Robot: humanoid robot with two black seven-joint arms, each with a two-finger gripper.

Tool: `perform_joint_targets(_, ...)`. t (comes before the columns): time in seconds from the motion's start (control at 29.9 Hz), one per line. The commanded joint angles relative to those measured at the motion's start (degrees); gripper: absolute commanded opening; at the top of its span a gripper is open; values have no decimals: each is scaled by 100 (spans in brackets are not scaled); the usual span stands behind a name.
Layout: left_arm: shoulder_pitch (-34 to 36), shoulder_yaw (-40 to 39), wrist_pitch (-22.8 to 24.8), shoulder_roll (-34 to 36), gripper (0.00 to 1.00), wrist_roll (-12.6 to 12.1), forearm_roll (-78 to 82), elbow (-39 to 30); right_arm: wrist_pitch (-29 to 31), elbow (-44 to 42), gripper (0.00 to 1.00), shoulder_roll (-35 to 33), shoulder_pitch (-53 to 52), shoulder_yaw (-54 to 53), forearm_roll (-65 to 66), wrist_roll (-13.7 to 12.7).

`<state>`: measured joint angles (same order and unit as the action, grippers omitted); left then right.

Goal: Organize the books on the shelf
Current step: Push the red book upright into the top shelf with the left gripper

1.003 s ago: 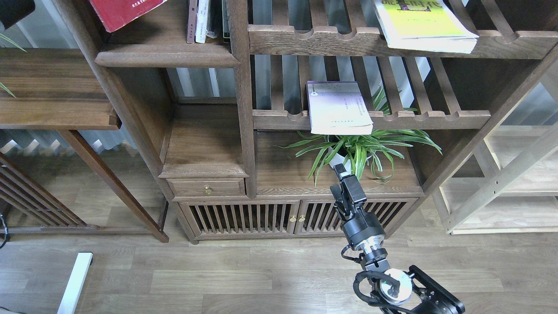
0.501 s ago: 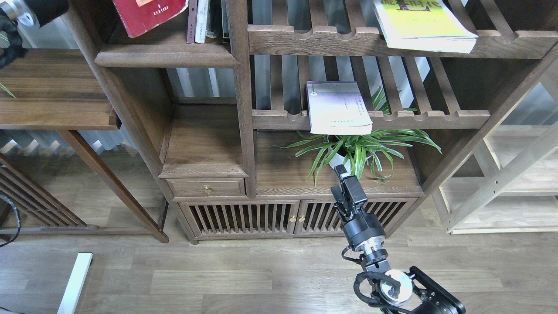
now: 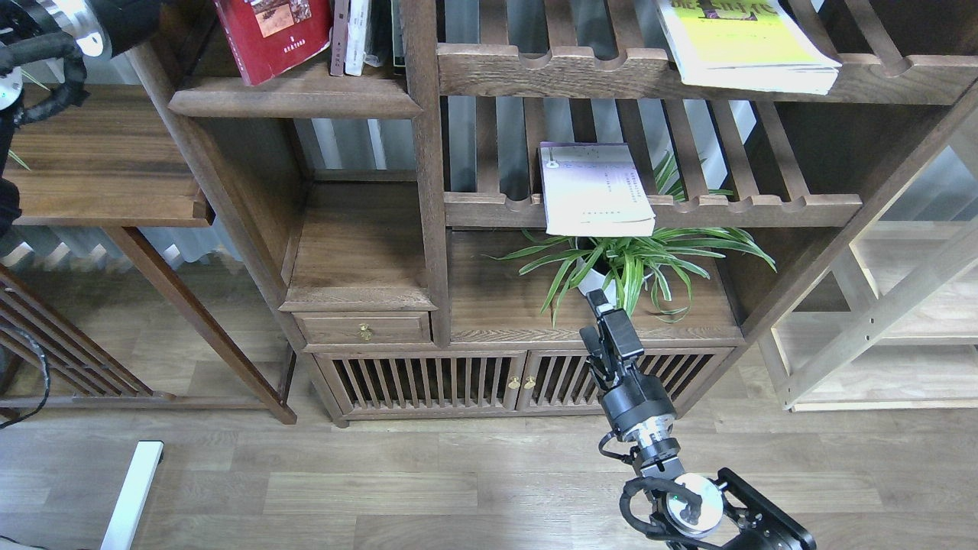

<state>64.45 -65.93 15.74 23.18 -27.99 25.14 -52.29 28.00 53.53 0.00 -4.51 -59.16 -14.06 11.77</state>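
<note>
The dark red book (image 3: pixel 271 34) stands tilted on the shelf (image 3: pixel 294 95) at the top left, its lower corner on the board, close beside thin upright books (image 3: pixel 348 34). My left arm (image 3: pixel 76 23) reaches in from the top left corner toward it; its gripper lies past the frame's top edge. The white-lavender book (image 3: pixel 592 187) lies flat on the middle slatted rack, overhanging its front rail. On the upper slatted rack lies the yellow-green book (image 3: pixel 737 42). My right gripper (image 3: pixel 607 317) hangs low in front of the cabinet, dark and end-on, holding nothing visible.
A potted spider plant (image 3: pixel 626 263) sits on the cabinet top just beyond my right gripper. A drawer with a brass knob (image 3: pixel 364 331) and slatted cabinet doors (image 3: pixel 428 382) are below. A side table (image 3: pixel 99 153) stands at left, a light wooden rack (image 3: pixel 901 305) at right.
The red book has moved right and down onto the shelf, turning more upright toward the thin books. My left arm has come further into view. The right arm has stayed still.
</note>
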Motion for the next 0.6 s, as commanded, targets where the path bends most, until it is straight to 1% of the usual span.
perform_joint_targets(0.0,-11,81,8,-41,0,-1,-9,105,0,-1,99,0,11,-26,0,1)
perform_joint_targets(0.1,-20,90,16,-59,2,-1,-18,96,0,-1,99,0,11,-26,0,1)
perform_joint_targets(0.2,-2,90,-10,-182,13,-1,-9,96,0,-1,99,0,29,-26,0,1)
perform_joint_targets(0.27,41,90,-10,-217,15,-1,-9,96,0,-1,99,0,47,-26,0,1)
perform_joint_targets(0.33,103,90,-19,-270,19,-1,-9,96,0,-1,99,0,55,-26,0,1)
perform_joint_targets(0.37,121,81,-27,-279,20,-1,-9,105,0,-1,99,0,55,-26,0,1)
perform_joint_targets(0.47,191,72,-36,-261,32,-1,0,105,0,-1,99,0,64,-26,0,1)
perform_joint_targets(0.57,200,72,-71,-244,35,-1,-9,87,0,-1,99,0,64,-26,0,-8)
